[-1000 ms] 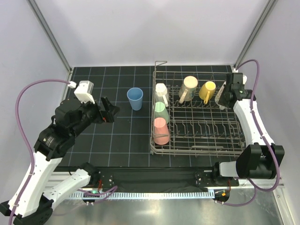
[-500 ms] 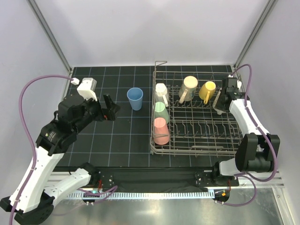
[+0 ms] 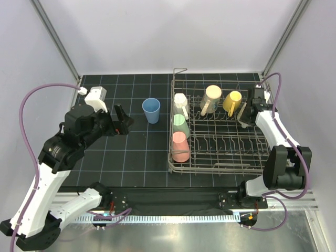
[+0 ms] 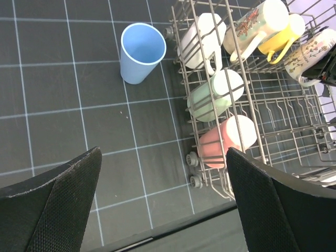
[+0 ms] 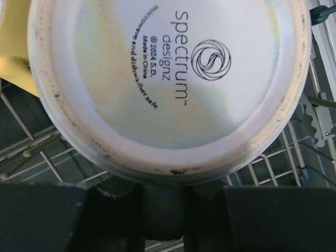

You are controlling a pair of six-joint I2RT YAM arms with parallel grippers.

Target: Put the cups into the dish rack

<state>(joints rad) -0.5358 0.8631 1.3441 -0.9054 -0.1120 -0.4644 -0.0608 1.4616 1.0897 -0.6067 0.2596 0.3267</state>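
We see the right tool point(image 3: 248, 111) clenched on a mug point(image 5: 168, 79) at the rack's point(image 3: 220, 169) far right corner. Our left tool point(image 3: 123, 121) hangs wide open over the worktop point(image 3: 105, 157), left of the blue cup point(image 3: 151, 110), which stands upright outside the rack, near its left side.
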